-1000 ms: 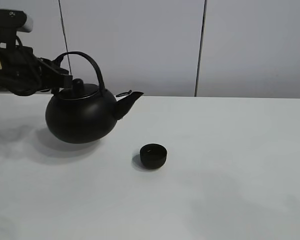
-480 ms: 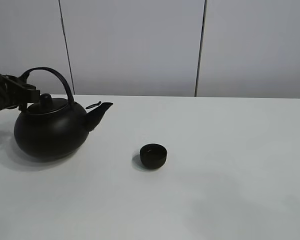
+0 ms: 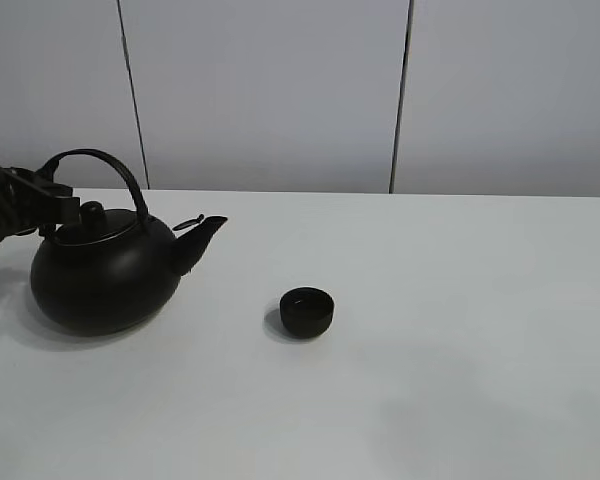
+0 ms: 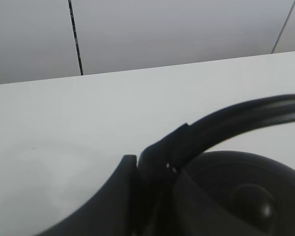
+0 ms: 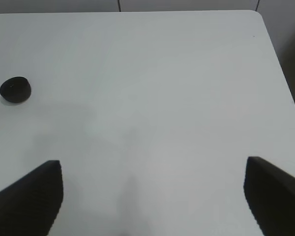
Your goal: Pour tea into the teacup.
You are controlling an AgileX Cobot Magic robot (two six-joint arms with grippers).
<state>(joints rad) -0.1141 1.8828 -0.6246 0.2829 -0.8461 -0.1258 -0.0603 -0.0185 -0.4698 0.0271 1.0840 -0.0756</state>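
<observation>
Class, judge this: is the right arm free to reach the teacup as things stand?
Probably yes. The right end effector is open and empty, and only bare table lies between it and the teacup.

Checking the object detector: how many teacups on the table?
1. The teacup stands alone near the table's middle, apart from the kettle at the left; the right wrist view shows it too. Nothing seems to hide another.
</observation>
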